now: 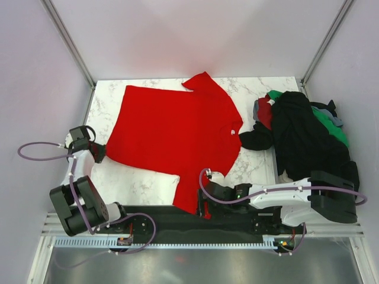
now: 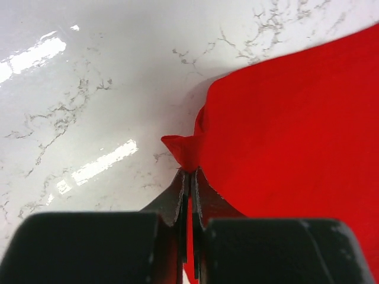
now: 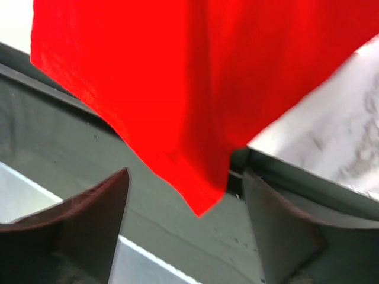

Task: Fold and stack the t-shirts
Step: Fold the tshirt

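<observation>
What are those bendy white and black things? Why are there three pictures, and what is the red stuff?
Those are two robot arms. One picture looks down from above. The other two come from small cameras on each arm's wrist. On the marble table lies a spread-out red t-shirt, with a pile of other shirts beside it. The left gripper is pinched shut on a corner of the red t-shirt. The right gripper is open, and a sleeve shows between its fingers.
</observation>
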